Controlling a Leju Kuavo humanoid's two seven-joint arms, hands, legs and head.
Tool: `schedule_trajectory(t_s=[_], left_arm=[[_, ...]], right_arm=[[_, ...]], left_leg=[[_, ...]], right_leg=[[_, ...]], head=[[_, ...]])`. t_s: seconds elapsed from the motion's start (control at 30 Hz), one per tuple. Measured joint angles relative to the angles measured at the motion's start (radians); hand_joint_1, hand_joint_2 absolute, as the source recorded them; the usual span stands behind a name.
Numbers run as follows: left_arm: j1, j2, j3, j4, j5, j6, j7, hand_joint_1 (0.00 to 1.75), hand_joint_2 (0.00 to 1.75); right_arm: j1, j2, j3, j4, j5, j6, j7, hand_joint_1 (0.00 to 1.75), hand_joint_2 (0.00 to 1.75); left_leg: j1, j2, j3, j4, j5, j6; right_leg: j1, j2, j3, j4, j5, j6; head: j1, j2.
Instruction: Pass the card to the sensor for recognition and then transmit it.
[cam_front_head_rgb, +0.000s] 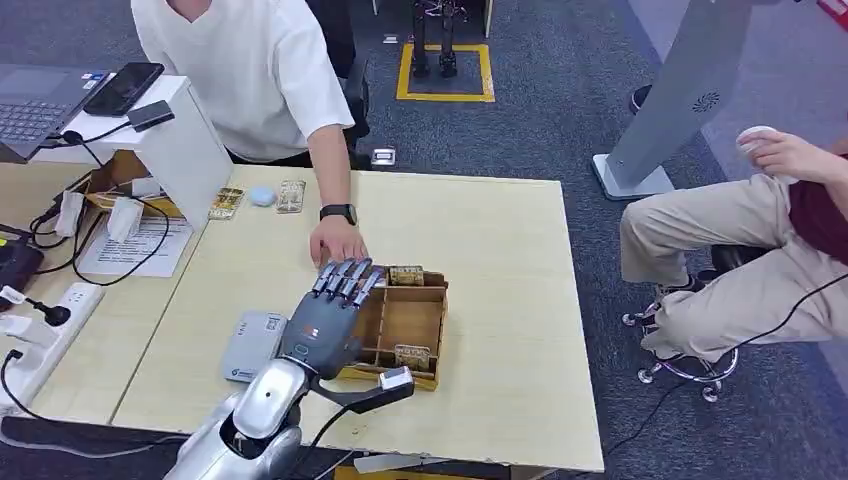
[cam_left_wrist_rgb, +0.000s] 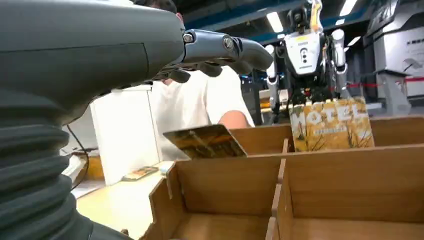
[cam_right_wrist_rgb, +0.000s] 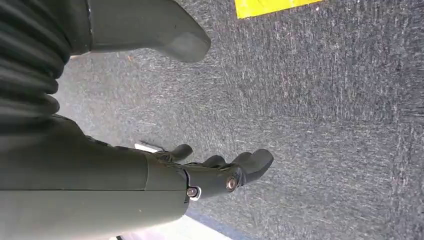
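Observation:
A wooden divided tray sits mid-table. One hotel card stands at its far side and another card at its near side. My left hand hovers over the tray's left part, fingers stretched out flat and holding nothing. In the left wrist view the fingers reach above a tilted card at the tray wall, apart from it; an upright "MOTEL" card stands farther along. A grey sensor pad lies left of the tray. My right hand hangs over carpet, empty, fingers loosely apart.
A person in a white shirt rests a hand on the table just beyond the tray. More cards lie at the far left beside a white box, with a laptop and power strip. Another person sits at right.

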Motion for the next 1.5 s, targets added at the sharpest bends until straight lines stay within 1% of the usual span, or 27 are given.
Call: schedule_trajectory(t_s=[0.07, 0.23, 0.3, 0.47, 0.6, 0.87, 1.1, 1.17, 1.37, 1.5], left_arm=[[-0.002, -0.005, 0.000, 0.012, -0.005, 0.011, 0.018, 0.00, 1.75], [-0.003, -0.017, 0.007, 0.021, -0.065, 0.060, 0.094, 0.00, 1.75], [-0.002, -0.022, 0.017, 0.021, -0.082, 0.068, 0.113, 0.00, 1.75], [0.011, -0.044, 0.056, 0.021, -0.118, 0.113, 0.143, 0.00, 1.75], [0.015, -0.055, 0.080, 0.021, -0.121, 0.119, 0.145, 0.00, 1.75], [0.022, -0.061, 0.089, 0.021, -0.124, 0.119, 0.146, 0.00, 1.75], [0.025, -0.064, 0.099, 0.020, -0.139, 0.136, 0.154, 0.00, 1.75], [0.025, -0.064, 0.099, 0.021, -0.140, 0.133, 0.150, 0.00, 1.75], [0.024, -0.064, 0.099, 0.031, -0.140, 0.088, 0.121, 0.00, 1.75], [0.019, -0.066, 0.099, 0.050, -0.140, 0.072, 0.120, 0.00, 1.75]], right_arm=[[0.000, 0.000, 0.000, 0.000, 0.000, 0.000, 0.000, 0.00, 1.75], [0.000, 0.003, 0.000, 0.000, -0.007, 0.000, 0.002, 0.00, 1.75], [0.000, 0.005, 0.000, 0.000, -0.010, 0.000, 0.002, 0.00, 1.75], [0.000, 0.007, 0.000, 0.000, -0.013, 0.000, 0.003, 0.00, 1.75], [0.001, 0.009, 0.000, 0.000, -0.014, 0.000, 0.006, 0.00, 1.75], [0.000, 0.010, 0.000, 0.000, -0.014, 0.000, 0.006, 0.00, 1.75], [0.000, 0.010, 0.000, 0.000, -0.016, 0.000, 0.006, 0.00, 1.75], [0.000, 0.010, 0.000, 0.000, -0.016, 0.000, 0.006, 0.00, 1.75], [0.000, 0.010, 0.000, 0.000, -0.013, 0.000, 0.010, 0.00, 1.75], [-0.002, 0.010, 0.000, 0.000, -0.010, 0.000, 0.012, 0.00, 1.75]], left_leg=[[0.000, 0.000, 0.000, 0.000, 0.000, 0.000], [0.000, 0.000, 0.000, 0.000, 0.000, 0.000], [0.000, 0.000, 0.000, 0.000, 0.000, 0.000], [0.000, 0.000, 0.000, 0.000, 0.000, 0.000], [0.000, 0.000, 0.000, 0.000, 0.000, 0.000], [0.000, 0.000, 0.000, 0.000, 0.000, 0.000], [0.000, 0.000, 0.000, 0.000, 0.000, 0.000], [0.000, 0.000, 0.000, 0.000, 0.000, 0.000], [0.000, 0.000, 0.000, 0.000, 0.000, 0.000], [0.000, 0.000, 0.000, 0.000, 0.000, 0.000]], right_leg=[[0.000, 0.000, 0.000, 0.000, 0.000, 0.000], [0.000, 0.000, 0.000, 0.000, 0.000, 0.000], [0.000, 0.000, 0.000, 0.000, 0.000, 0.000], [0.000, 0.000, 0.000, 0.000, 0.000, 0.000], [0.000, 0.000, 0.000, 0.000, 0.000, 0.000], [0.000, 0.000, 0.000, 0.000, 0.000, 0.000], [0.000, 0.000, 0.000, 0.000, 0.000, 0.000], [0.000, 0.000, 0.000, 0.000, 0.000, 0.000], [0.000, 0.000, 0.000, 0.000, 0.000, 0.000], [0.000, 0.000, 0.000, 0.000, 0.000, 0.000]], head=[[0.000, 0.000], [0.000, 0.000], [0.000, 0.000], [0.000, 0.000], [0.000, 0.000], [0.000, 0.000], [0.000, 0.000], [0.000, 0.000], [0.000, 0.000], [0.000, 0.000]])
